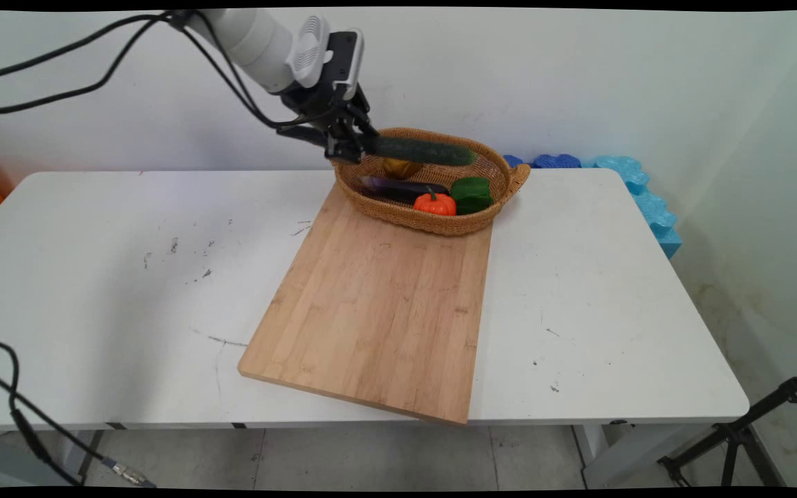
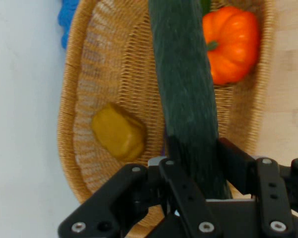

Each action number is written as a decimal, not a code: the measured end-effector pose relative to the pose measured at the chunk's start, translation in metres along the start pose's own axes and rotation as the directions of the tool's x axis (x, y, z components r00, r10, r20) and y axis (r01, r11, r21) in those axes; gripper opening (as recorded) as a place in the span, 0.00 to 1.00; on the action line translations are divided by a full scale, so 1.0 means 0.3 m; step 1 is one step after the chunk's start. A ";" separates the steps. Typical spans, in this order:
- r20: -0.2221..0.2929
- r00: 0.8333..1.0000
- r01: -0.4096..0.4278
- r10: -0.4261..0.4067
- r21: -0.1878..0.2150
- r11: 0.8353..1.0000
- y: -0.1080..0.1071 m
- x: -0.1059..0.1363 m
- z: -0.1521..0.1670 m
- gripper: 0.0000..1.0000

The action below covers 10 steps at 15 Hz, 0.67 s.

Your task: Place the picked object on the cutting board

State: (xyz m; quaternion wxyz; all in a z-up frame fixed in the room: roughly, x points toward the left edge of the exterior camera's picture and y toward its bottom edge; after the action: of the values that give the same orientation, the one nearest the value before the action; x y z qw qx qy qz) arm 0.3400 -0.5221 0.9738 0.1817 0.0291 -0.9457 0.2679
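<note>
Closest to the camera, a board (image 1: 378,311) lies on the table (image 1: 613,297), its far end touching the basket (image 1: 502,187). Above the basket, the gripper (image 1: 351,146) is clamped on one end of a cucumber (image 1: 423,151), held level. Inside the basket lie a pumpkin (image 1: 434,203), pepper (image 1: 471,194), eggplant (image 1: 398,187) and a yellow-brown piece (image 2: 118,131).

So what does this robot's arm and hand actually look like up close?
The arm is a smooth white tube of rounded sections, ending in a pale grey collar with a slotted vent. Loose black cables hang along it. The hand is black: a boxy body, then two fingers on hinged metal links held by small silver screws. No lettering shows on it.
</note>
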 end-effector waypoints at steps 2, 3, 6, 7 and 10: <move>-0.007 1.000 0.010 -0.010 -0.028 1.000 0.049 -0.002 -0.045 0.00; -0.010 1.000 0.014 -0.015 -0.042 0.999 0.070 -0.003 -0.061 0.00; -0.021 0.999 0.037 -0.040 -0.095 0.995 0.136 -0.006 -0.091 0.00; -0.024 0.999 0.045 -0.048 -0.110 0.993 0.151 -0.008 -0.092 0.00; -0.029 0.997 0.063 -0.068 -0.154 0.986 0.190 -0.017 -0.075 0.00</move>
State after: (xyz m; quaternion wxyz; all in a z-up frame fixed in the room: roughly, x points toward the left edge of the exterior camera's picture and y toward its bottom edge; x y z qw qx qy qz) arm 0.3434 -0.4620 0.9613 0.2081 0.0418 -0.9587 0.1891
